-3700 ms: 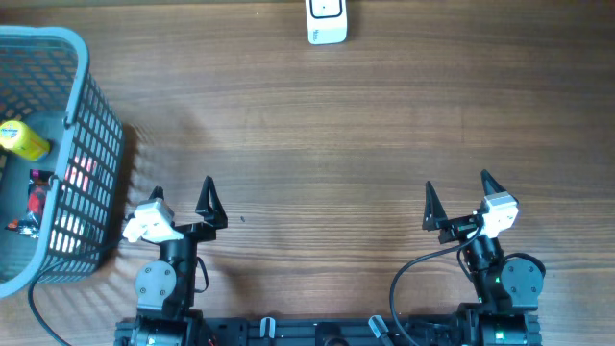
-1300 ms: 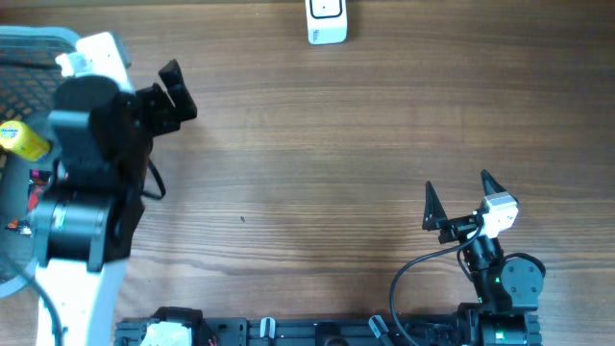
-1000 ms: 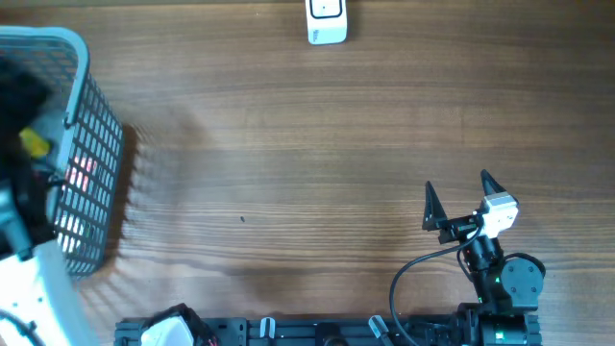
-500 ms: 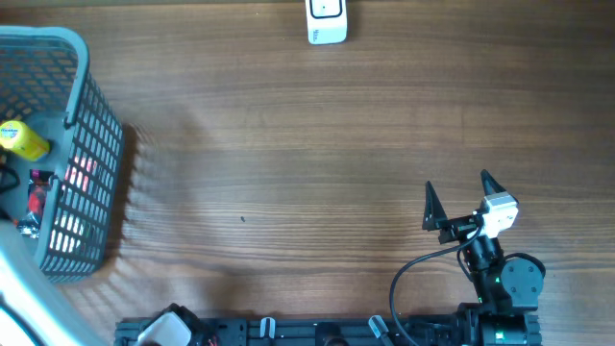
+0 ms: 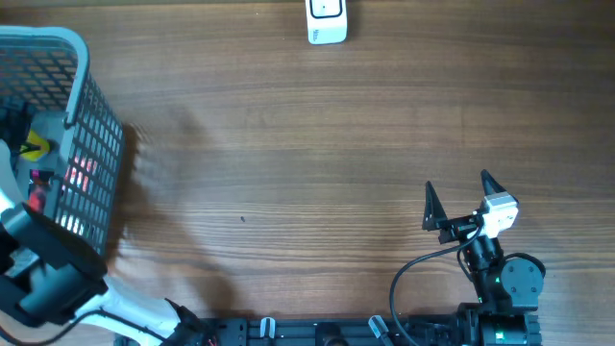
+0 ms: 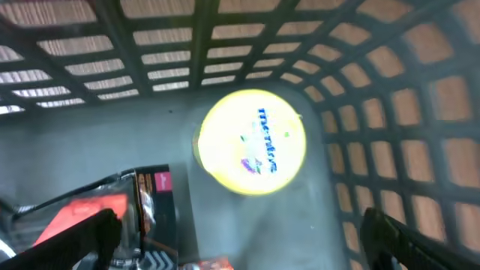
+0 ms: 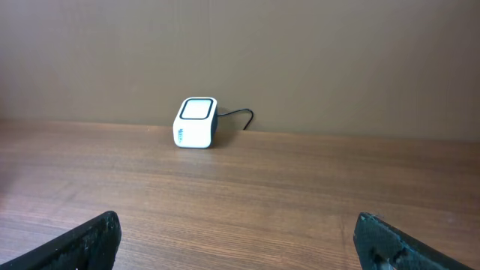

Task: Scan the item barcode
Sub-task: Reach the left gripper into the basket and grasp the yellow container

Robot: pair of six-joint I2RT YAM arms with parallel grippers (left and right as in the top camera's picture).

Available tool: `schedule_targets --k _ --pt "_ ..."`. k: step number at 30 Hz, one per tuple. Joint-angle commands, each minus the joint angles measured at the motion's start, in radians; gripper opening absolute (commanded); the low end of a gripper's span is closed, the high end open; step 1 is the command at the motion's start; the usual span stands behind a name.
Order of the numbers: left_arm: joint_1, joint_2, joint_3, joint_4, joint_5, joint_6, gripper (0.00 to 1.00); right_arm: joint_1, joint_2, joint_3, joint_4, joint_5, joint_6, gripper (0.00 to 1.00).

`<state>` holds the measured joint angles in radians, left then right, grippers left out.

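Seen end-on in the left wrist view, a yellow round item [image 6: 251,142] with blue lettering lies on the grey floor of the mesh basket [image 6: 390,112]. A red and black packet [image 6: 112,210] lies to its left. My left gripper [image 6: 240,244] hangs open inside the basket, just short of the yellow item and holding nothing. Overhead, only a sliver of the yellow item [image 5: 35,147] shows behind the left arm [image 5: 43,279]. The white barcode scanner [image 5: 327,21] stands at the table's far edge. My right gripper [image 5: 459,197] rests open and empty near the front right.
The blue-grey basket [image 5: 91,144] stands at the table's left edge with tall mesh walls around my left gripper. The scanner [image 7: 196,124] has a black cable trailing to its right. Brown wooden tabletop [image 5: 307,163] lies between the basket and the scanner.
My left arm has swung from over the table to the basket and lowered into it, now covering part of the yellow item. The right arm has not moved.
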<state>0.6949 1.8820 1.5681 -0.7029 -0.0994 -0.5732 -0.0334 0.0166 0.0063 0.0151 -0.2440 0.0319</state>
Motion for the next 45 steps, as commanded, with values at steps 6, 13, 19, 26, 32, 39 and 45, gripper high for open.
schedule_targets --k 6,13,19,26,32,39,45 --pt "0.004 0.106 0.003 0.093 -0.116 0.035 1.0 0.004 -0.003 -0.001 0.006 -0.012 -0.004 1.0" --pt "0.004 0.18 0.003 0.164 -0.134 0.042 1.0 0.004 -0.003 -0.001 0.006 -0.013 -0.004 1.0" --pt "0.004 0.226 0.003 0.187 -0.134 0.042 0.84 0.004 -0.003 -0.001 0.006 -0.012 -0.004 1.0" --pt "0.003 0.227 0.003 0.188 -0.133 0.041 0.72 0.004 -0.003 -0.001 0.006 -0.012 -0.004 1.0" --pt "0.003 0.192 0.003 0.171 -0.13 0.042 0.57 0.004 -0.003 -0.001 0.006 -0.012 -0.004 1.0" --pt "0.003 0.122 0.003 0.133 -0.13 0.042 0.51 0.004 -0.003 -0.001 0.006 -0.012 -0.005 1.0" --pt "0.003 0.039 0.003 0.111 -0.13 0.042 0.5 0.004 -0.003 -0.001 0.006 -0.012 -0.005 1.0"
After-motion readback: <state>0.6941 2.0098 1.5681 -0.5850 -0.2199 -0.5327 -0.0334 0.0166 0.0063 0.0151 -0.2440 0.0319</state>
